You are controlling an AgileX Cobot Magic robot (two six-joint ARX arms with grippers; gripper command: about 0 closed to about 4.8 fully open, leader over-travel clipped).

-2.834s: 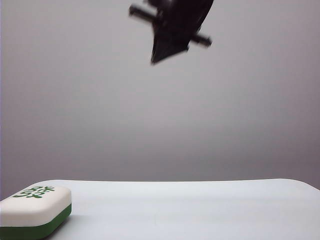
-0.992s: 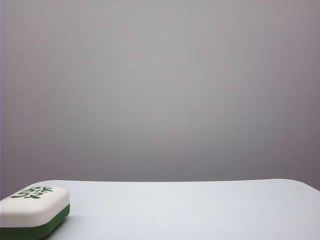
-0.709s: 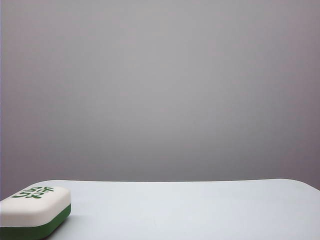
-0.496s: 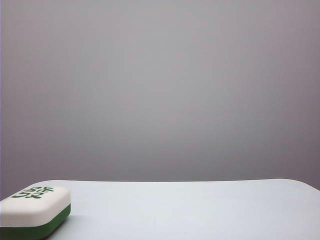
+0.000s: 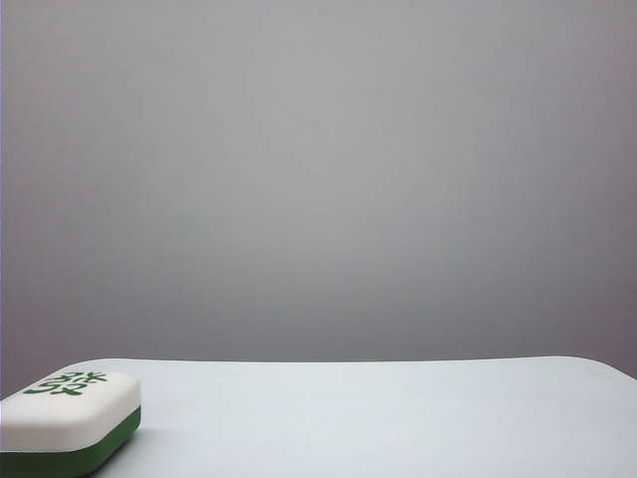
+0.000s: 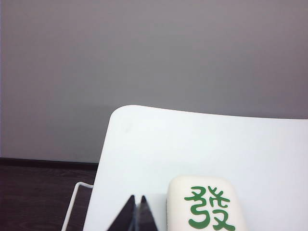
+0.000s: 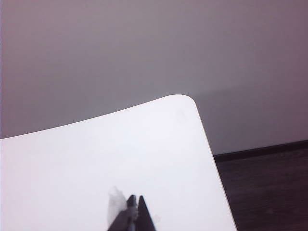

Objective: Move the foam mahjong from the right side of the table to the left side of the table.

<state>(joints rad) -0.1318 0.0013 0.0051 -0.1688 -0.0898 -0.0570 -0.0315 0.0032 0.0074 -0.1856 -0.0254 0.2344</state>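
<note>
Exterior view showed the bench (image 5: pixel 398 418), then the foam mahjong (image 5: pixel 68 420) flat at its left end, seemingly delivered. Both pincers sat closed and empty: left pincer (image 6: pixel 136 208) beside the mahjong, right pincer (image 7: pixel 134 207) well apart.

We see a plain white counter (image 5: pixel 398 418) w/ rounded corners. Foam mahjong (image 5: pixel 68 420) lies flat on it at the left end in the exterior view, cream half up, green half touching the counter, green characters on top. Nothing else on it that we can make out.
</note>
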